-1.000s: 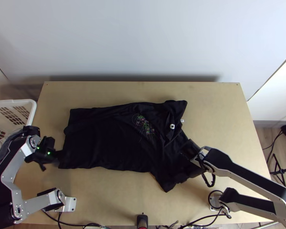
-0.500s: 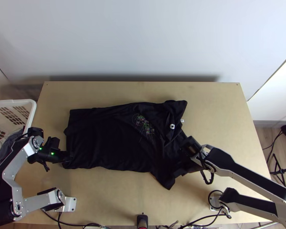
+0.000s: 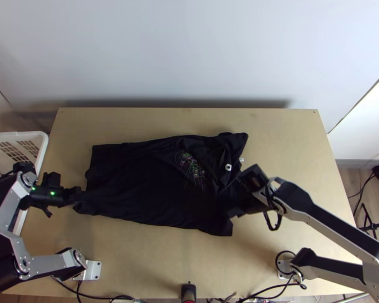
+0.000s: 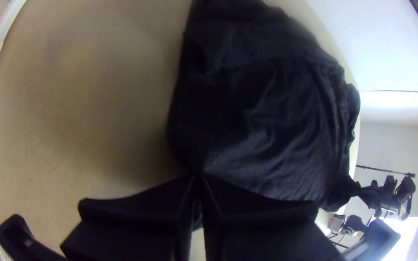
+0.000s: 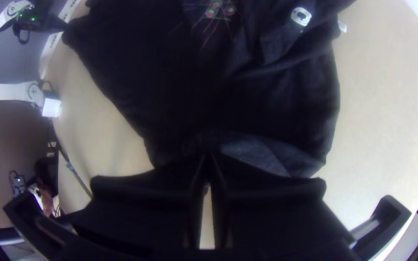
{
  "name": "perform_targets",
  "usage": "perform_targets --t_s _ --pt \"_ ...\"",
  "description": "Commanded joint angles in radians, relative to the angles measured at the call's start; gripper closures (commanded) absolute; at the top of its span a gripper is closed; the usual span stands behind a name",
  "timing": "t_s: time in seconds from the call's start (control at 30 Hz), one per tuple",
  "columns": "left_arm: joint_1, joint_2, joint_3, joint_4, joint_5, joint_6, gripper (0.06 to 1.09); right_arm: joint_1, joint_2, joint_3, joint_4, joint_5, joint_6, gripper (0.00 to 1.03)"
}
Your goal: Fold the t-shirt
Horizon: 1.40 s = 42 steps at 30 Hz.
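- Centrally, we saw a black shirt laid out lengthwise across a light wooden table, its long sides running from left to right in the top view.
- We found the shirt rumpled, with loose layers folded over one another toward its right end and soft creases along its length.
- On its upper side we made out a small colourful print, and to the right of that a pale square label, with a small white tag at the cloth's edge.
- At the shirt's left end, by the near corner, we saw the left gripper, and the cloth drew to a point there.
- In the left wrist view we saw the left gripper with its fingers closed at the tips, pinching that corner.
- At the shirt's right end, toward the near side, we saw the right gripper.
- In the right wrist view the right gripper had its fingertips together, pinching gathered cloth.
- Beside the table's left edge we noticed a white basket with slotted walls.
- Along the near edge we saw dark cables, and behind the table a plain pale wall.
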<state>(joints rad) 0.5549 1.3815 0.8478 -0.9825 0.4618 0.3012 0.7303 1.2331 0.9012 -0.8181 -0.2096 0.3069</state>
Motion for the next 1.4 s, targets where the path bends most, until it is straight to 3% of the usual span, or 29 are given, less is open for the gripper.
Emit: perform_targets --t_s 0.0,0.23,0.47,1.0,1.37 --pt "0.019 0.039 0.106 -0.044 0.058 -0.051 0.96 -0.043 0.08 0.119 -0.001 -0.001 -0.008 1.0" --pt "0.013 0.159 0.22 -0.062 0.087 -0.134 0.96 -0.178 0.14 0.202 0.117 -0.001 -0.022 1.0" --pt "0.0 0.217 0.349 -0.064 0.104 -0.252 0.96 -0.31 0.246 0.285 0.122 -0.001 -0.051 1.0" --pt "-0.085 0.462 0.597 -0.054 0.098 -0.464 0.96 -0.42 0.382 0.34 0.234 -0.002 -0.043 1.0" --pt "-0.173 0.554 0.634 -0.041 0.061 -0.559 0.96 -0.388 0.615 0.472 0.223 -0.001 0.021 1.0"
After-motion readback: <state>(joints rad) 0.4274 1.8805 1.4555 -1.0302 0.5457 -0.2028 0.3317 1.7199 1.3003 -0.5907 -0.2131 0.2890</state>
